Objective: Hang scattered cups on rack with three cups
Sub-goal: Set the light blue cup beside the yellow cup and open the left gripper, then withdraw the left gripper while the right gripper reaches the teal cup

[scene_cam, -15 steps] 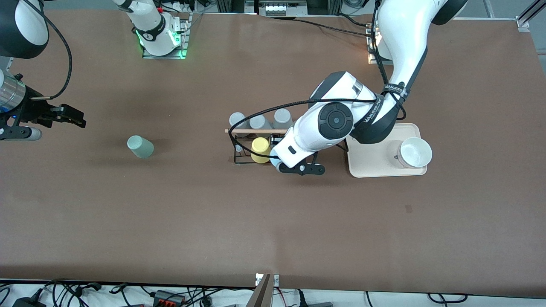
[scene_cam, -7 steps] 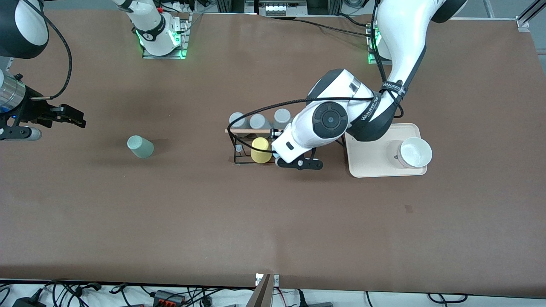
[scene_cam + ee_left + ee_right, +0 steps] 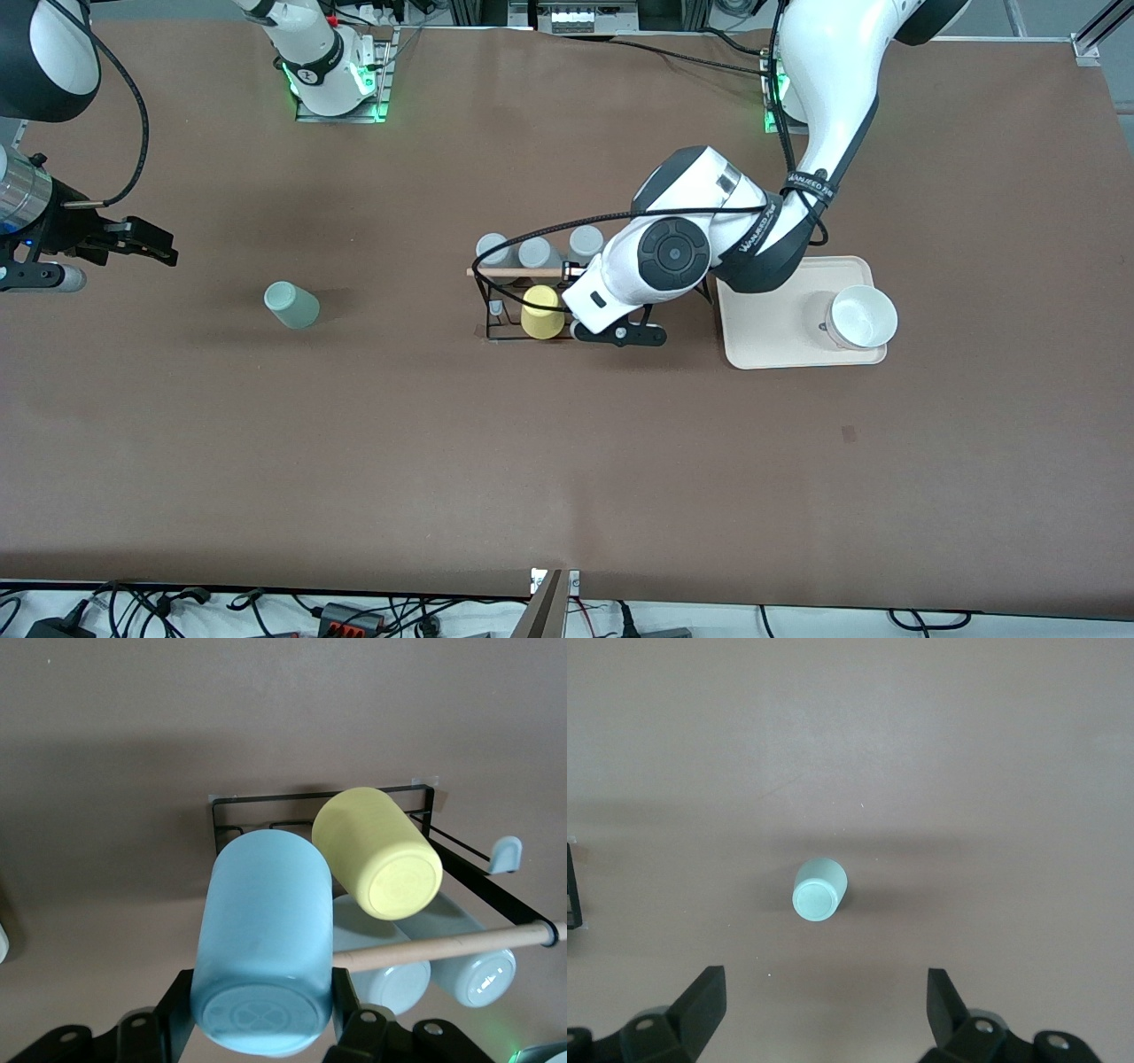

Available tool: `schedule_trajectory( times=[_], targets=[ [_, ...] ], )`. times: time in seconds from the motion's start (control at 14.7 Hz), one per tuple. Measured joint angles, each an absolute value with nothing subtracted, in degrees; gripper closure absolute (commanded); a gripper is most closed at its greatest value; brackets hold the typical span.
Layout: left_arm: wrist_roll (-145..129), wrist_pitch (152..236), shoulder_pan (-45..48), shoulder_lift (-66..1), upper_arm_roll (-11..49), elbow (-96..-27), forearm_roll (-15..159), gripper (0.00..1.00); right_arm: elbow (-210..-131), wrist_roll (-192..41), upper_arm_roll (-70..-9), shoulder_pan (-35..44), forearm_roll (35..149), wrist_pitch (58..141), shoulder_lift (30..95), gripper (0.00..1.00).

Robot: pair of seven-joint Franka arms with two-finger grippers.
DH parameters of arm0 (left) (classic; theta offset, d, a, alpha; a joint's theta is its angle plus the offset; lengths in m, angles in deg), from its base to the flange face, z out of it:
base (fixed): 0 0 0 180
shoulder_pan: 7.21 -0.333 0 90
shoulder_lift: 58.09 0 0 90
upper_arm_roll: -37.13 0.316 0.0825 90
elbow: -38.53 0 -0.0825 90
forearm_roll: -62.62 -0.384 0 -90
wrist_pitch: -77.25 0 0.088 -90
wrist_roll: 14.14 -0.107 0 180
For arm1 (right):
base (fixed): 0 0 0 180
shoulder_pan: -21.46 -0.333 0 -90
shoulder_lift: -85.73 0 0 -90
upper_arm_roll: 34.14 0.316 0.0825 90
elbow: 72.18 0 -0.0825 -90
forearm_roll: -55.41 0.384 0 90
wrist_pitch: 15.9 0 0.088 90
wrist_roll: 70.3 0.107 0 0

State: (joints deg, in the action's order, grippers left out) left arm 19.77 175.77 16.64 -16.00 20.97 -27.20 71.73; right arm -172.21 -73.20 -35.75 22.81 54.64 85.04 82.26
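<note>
1. My left gripper point(image 3: 261, 1028) is clamped on the light blue cup point(image 3: 263, 943), which it holds bottom-up over the rack point(image 3: 505, 306), right beside the yellow cup point(image 3: 379, 852) already sitting on a peg.

2. The step in hand, as I judge it, is hanging this blue cup: it is poised at the rack but I cannot tell whether its mouth has met a peg (the cup's own body hides that).

3. Just past the held cup I see the wooden rod point(image 3: 443, 943) and under it the grey cups point(image 3: 416, 966). A free peg tip point(image 3: 505, 853) shows out past the yellow cup.

4. The next move calls for lining the cup's mouth over an empty peg, lowering straight, and only then letting go; I would watch the clearance to the yellow cup, since the two are nearly touching.

5. My right gripper point(image 3: 824, 1014) waits with its fingers spread wide and empty, hovering above the mint-green cup point(image 3: 819, 890), which lies on the bare table point(image 3: 567, 461) well apart from the rack. That one is next.
</note>
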Motion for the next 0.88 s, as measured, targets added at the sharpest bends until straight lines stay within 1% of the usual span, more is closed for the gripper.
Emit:
schedule_trajectory(
  times=[0.14,0.2,0.27,0.34,0.41,0.61,0.88],
  targets=[
    [19.77,177.53,16.67,-15.27,20.98,-27.84,71.73,0.98,-172.21,-73.2,-35.75,22.81,54.64,85.04,82.25,0.0],
    [19.77,178.23,16.73,-14.72,20.98,-27.94,71.73,0.92,-172.21,-73.2,-35.75,22.82,54.64,85.04,82.25,0.0],
    [19.77,178.64,16.85,-14.11,20.98,-28.04,71.72,0.75,-172.21,-73.2,-35.75,22.83,54.64,85.04,82.25,0.0],
    [19.77,178.85,17.03,-13.58,20.98,-28.08,71.5,0.21,-172.21,-73.2,-35.75,22.84,54.64,85.04,82.25,0.0],
    [19.77,179.03,17.2,-13.14,20.98,-28.09,71.11,0.0,-172.21,-73.2,-35.75,22.85,54.64,85.04,82.25,0.0],
    [19.77,179.45,17.17,-13.07,21.26,-27.87,69.56,0.0,-172.21,-73.2,-35.75,22.86,54.64,85.04,82.24,0.0],
    [19.75,179.49,14.27,-15.63,23.44,-26.96,69.0,0.0,-172.22,-73.2,-35.76,22.89,54.64,85.02,81.92,0.0]
  ],
)
